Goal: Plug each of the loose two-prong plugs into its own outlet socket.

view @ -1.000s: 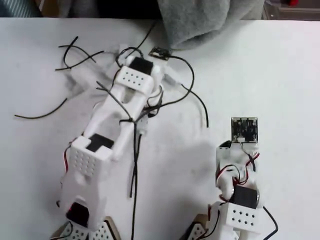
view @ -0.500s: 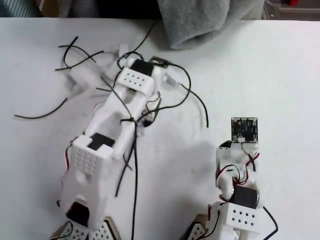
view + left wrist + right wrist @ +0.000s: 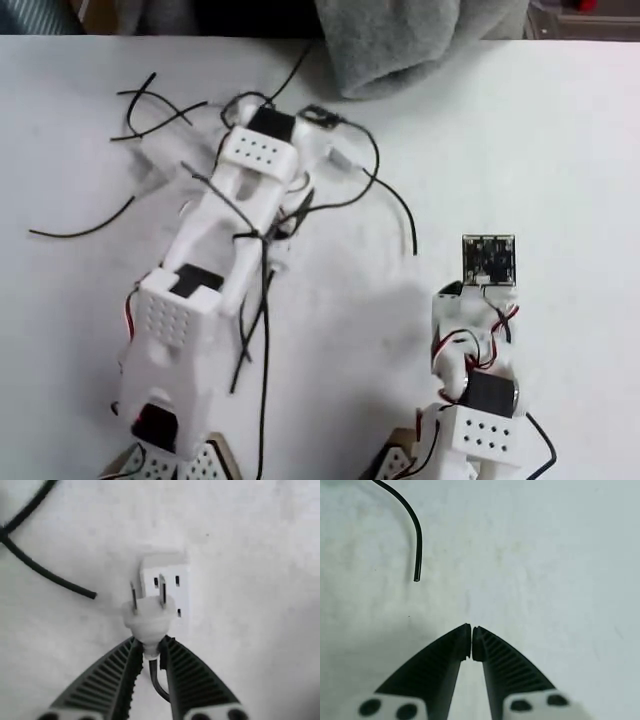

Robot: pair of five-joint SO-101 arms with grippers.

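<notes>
My left hand [image 3: 150, 649] pinches the white plug [image 3: 148, 621], prongs offset from the outlet socket [image 3: 172, 594] mid-frame; pushing might just shove it.

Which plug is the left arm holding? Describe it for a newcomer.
On the white table, the left arm is extended into a tangle of black wires. Its pincer grips a white two-prong plug, prongs pointing at a white outlet block; the black wire end beside it has no plug.
</notes>
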